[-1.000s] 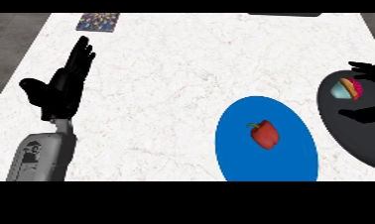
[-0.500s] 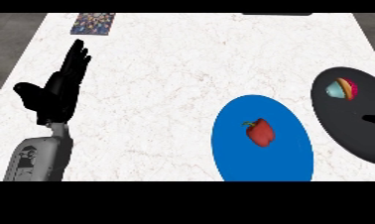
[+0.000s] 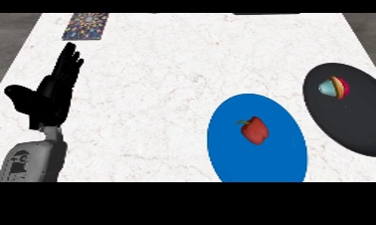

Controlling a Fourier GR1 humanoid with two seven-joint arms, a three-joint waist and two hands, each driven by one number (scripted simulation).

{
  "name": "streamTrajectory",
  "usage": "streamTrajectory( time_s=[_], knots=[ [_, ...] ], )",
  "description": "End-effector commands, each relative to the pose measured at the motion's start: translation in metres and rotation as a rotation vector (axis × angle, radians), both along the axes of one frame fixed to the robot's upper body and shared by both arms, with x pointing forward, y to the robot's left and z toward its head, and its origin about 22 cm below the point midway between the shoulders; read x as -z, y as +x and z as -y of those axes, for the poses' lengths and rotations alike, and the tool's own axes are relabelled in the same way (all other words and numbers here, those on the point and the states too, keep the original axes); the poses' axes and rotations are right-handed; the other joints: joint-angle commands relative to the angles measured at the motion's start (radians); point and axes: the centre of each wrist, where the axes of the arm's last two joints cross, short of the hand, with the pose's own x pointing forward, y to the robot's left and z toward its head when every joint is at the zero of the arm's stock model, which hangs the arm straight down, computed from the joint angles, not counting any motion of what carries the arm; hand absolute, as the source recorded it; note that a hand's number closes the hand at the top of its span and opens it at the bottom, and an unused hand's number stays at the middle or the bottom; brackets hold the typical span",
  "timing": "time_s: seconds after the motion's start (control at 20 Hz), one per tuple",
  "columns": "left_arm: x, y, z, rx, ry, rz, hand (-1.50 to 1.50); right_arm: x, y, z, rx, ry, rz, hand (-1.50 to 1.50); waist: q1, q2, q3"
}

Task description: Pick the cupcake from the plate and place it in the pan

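Right hand had withdrawn from view, leaving the cupcake (image 3: 335, 87) in the pan (image 3: 345, 119); left hand (image 3: 50, 97) rested, fingers straight.

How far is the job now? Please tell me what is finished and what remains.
Done, by the look of it: the cupcake lies in the dark pan at the right. The blue plate now holds only a red bell pepper. In hand: nothing; the left hand rests open at the left, fingers up, and the right hand is out of view. Nothing seems left to do.
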Motion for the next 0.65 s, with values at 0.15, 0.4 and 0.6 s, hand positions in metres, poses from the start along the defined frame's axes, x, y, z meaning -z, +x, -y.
streamTrajectory(
  time_s=[0.15,0.4,0.6],
  knots=[
    [0.007,-0.001,-0.015,-0.046,0.006,-0.007,0.0,-0.023,-0.059,0.035,-0.187,0.161,0.111,-1.5,-0.04,-0.005,-0.001],
    [0.008,-0.009,-0.009,-0.035,-0.004,-0.012,0.0,-0.023,-0.079,0.039,-0.195,0.163,0.074,-1.5,-0.032,-0.012,0.001],
    [-0.002,0.0,-0.005,-0.019,0.013,-0.007,0.0,-0.029,-0.083,0.04,-0.191,0.096,0.07,-1.5,-0.021,-0.005,-0.001]
  ],
)
